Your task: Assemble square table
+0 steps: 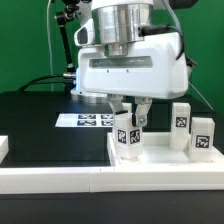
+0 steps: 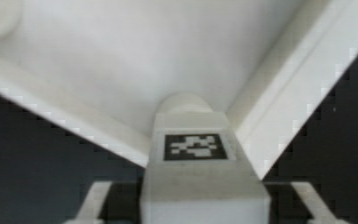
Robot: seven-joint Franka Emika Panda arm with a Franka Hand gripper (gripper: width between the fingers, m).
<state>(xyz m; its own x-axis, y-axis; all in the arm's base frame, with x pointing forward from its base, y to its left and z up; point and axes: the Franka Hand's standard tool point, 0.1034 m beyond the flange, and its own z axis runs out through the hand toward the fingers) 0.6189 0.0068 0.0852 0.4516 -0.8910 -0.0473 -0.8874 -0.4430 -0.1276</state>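
Note:
My gripper [image 1: 130, 126] is shut on a white table leg [image 1: 129, 138], a small block with a black-and-white tag. The leg stands upright at the exterior view's left corner of the white square tabletop [image 1: 165, 160]. I cannot tell whether the leg touches the slab. In the wrist view the tagged leg [image 2: 197, 150] fills the space between my gripper [image 2: 197, 206] and its two fingers [image 2: 103, 200]. Beyond it, the tabletop [image 2: 140, 60] shows its raised rim. Two more legs [image 1: 181, 116] [image 1: 203, 136] stand upright on the slab toward the exterior view's right.
The marker board [image 1: 85, 121] lies flat on the black table [image 1: 40, 125] behind the slab. A long white rail [image 1: 100, 182] runs along the front edge. A green backdrop closes off the rear.

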